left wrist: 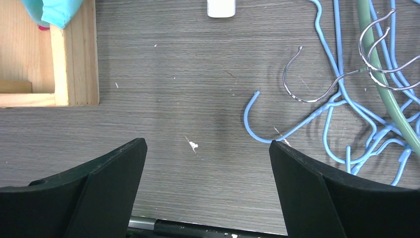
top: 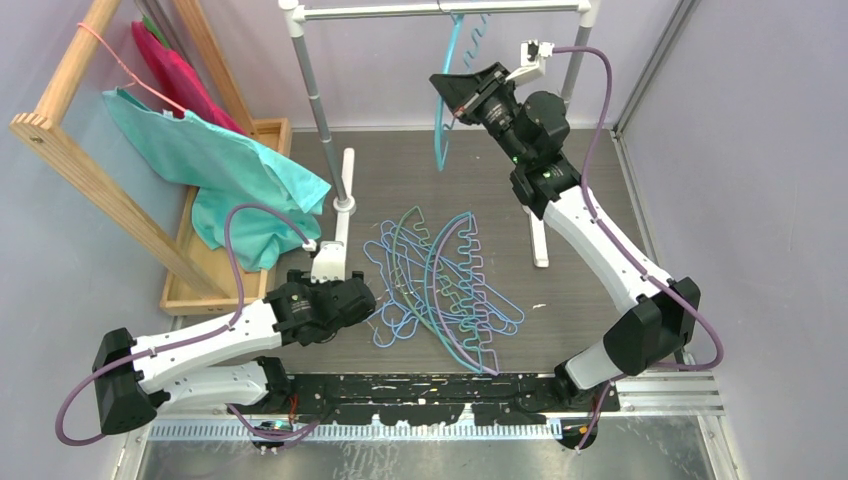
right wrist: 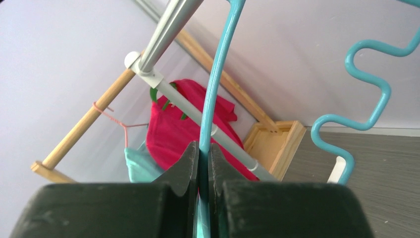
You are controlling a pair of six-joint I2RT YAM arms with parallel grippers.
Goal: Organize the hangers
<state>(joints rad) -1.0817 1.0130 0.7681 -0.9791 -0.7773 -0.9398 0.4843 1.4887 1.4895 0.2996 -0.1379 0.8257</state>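
Right gripper (right wrist: 204, 148) pinches one arched teal plastic hanger (right wrist: 218, 74) at the grey metal rail (top: 430, 10); tangled pile of thin coloured hangers (top: 440, 290) awaits sorting.

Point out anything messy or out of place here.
The hangers lie in a tangled heap on the table, not on the rail. Only one teal hanger is up there, pinched by the right gripper.

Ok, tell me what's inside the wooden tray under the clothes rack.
A teal cloth droops into the wooden tray and covers most of its floor, and a red cloth hangs by the far end. One near corner shows bare wood. Anything beneath the cloth is hidden.
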